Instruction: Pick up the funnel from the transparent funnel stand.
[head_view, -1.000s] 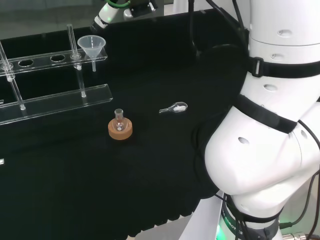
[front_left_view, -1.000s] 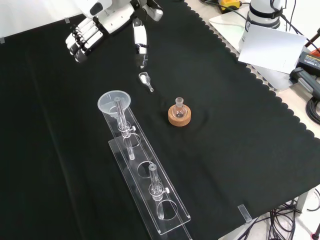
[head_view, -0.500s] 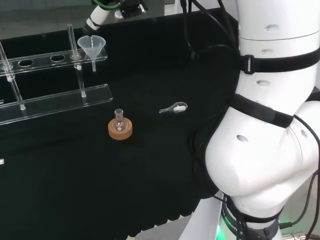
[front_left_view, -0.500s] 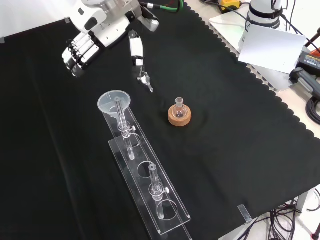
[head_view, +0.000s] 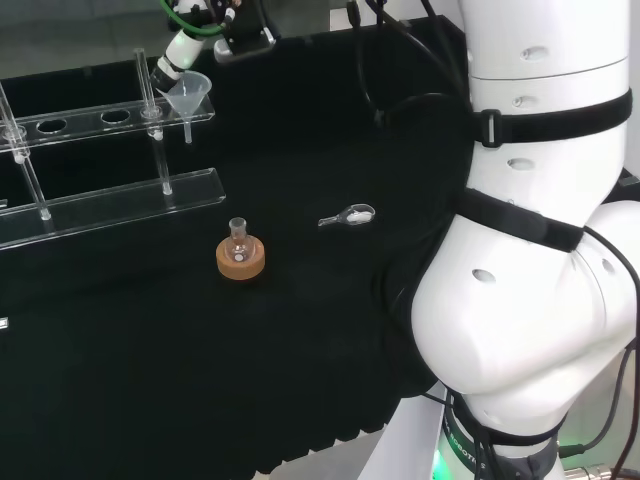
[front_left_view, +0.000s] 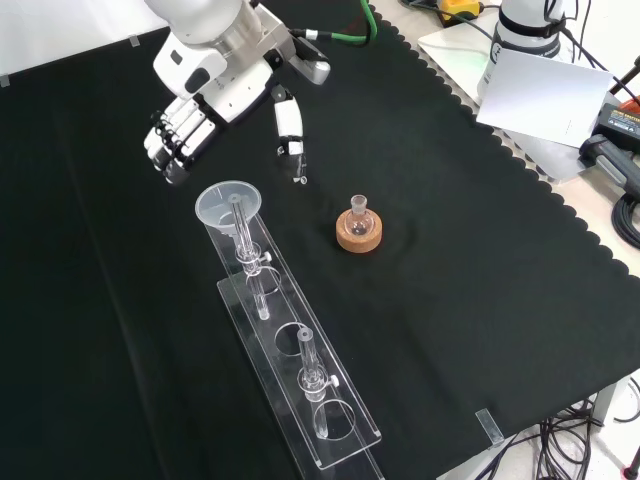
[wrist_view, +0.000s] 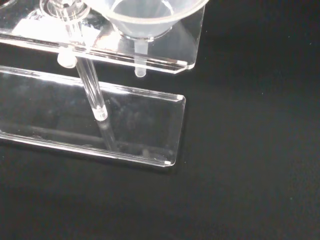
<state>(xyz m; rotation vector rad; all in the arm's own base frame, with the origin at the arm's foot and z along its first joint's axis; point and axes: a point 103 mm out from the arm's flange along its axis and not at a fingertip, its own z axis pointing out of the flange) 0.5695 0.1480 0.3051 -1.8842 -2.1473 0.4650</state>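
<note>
Funnel of clear plastic, cone-shaped (head_view: 186, 93), sits in the end hole of the transparent funnel stand (head_view: 110, 190), its stem hanging down through the upper shelf. In the head view the black and white hand (head_view: 178, 52) is just behind the funnel's rim, near it, though I cannot tell whether it touches. Nearer the camera on the black cloth (head_view: 300, 330) stand a small glass flask on a cork ring (head_view: 240, 255) and, to its right, a small clear scoop-like piece (head_view: 348, 214).

From the front, the hand (front_left_view: 200, 100) hangs just above the funnel (front_left_view: 228, 205) with its fingers (front_left_view: 170, 140) fairly straight and its thumb (front_left_view: 288, 125) spread wide to the right, empty. The stand (front_left_view: 290, 370) runs away from it toward the view's bottom.

Through the wrist camera the funnel's bowl (wrist_view: 145, 17) looms close, seated in the stand's shelf (wrist_view: 165, 55), stem poking below.

Judging by this, the step in hand is the approach. Next the hand should come down so that fingers and thumb flank the bowl, close on it, then lift straight up so the stem clears the hole without tipping the stand.
</note>
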